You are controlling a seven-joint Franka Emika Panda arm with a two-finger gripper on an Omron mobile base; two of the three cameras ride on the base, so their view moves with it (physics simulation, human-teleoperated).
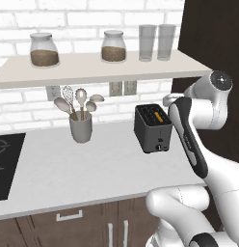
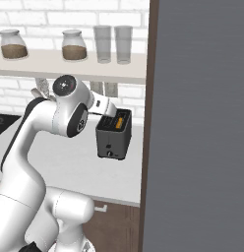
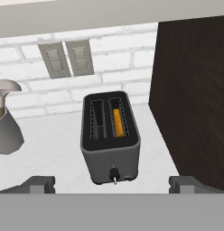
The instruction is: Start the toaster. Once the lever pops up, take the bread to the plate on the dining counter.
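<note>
We see the small dark grey boxy toaster (image 1: 153,128) standing upright on the pale stone table (image 1: 92,169), near its right end and just beside a tall dark wood cabinet side (image 3: 190,94). From the hand camera we look down into its two top slots: the right one holds the tan bread slice (image 3: 117,122), edge-on and orange-lit, while the left slot looks dark. A small lever (image 3: 114,173) sits low on the toaster's front face.

The hand (image 3: 112,184) hovers above and in front of the toaster, touching nothing; its two dark fingertips (image 3: 39,184) stand spread wide at either side of the hand view.

The left base view gives us what the hand view crops: a grey cup of wooden spoons and a whisk (image 1: 81,126), a black cooktop (image 1: 6,164), and a shelf (image 1: 92,67) carrying two lidded glass jars and two clear tumblers. In the right base view a broad grey panel (image 2: 202,123) fills the right side.
</note>
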